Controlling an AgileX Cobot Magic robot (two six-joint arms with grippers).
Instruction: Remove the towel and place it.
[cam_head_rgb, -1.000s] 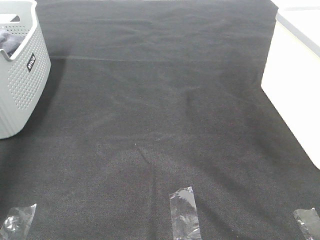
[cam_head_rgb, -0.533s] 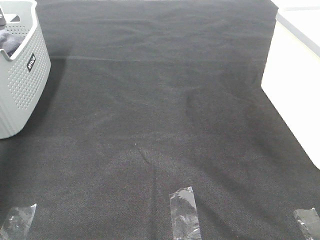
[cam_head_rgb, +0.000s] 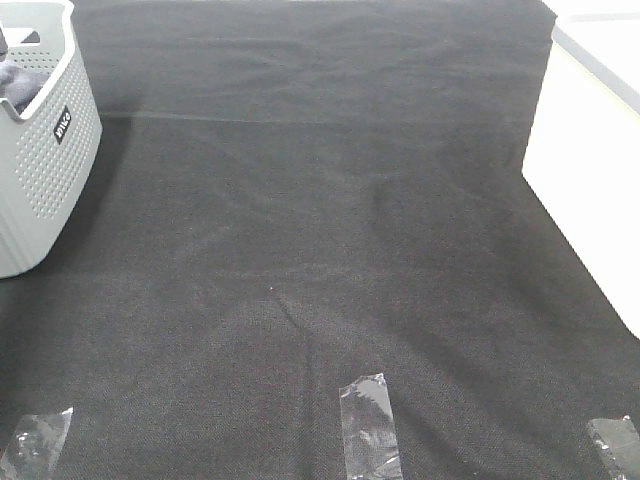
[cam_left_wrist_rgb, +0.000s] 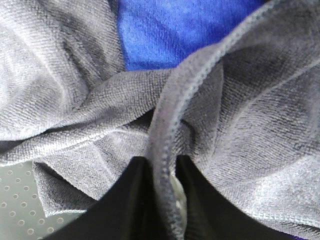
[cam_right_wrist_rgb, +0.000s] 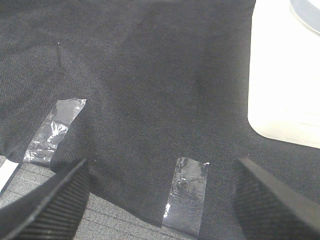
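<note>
On the black-covered desk (cam_head_rgb: 320, 250), a pale perforated basket (cam_head_rgb: 45, 170) at the left edge holds the crumpled grey towel (cam_left_wrist_rgb: 75, 100), whose stitched hem the left end effector (cam_left_wrist_rgb: 160, 169) pinches between nearly closed jaws, while the right end effector (cam_right_wrist_rgb: 159, 185) hangs wide open and empty above tape strips (cam_right_wrist_rgb: 55, 130).

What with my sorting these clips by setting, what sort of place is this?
Probably a staged robot test bench, not a home: a black fabric table covering, strips of clear tape stuck along its near edge, and a pale grey perforated plastic basket holding a grey-lavender terry cloth towel.
</note>
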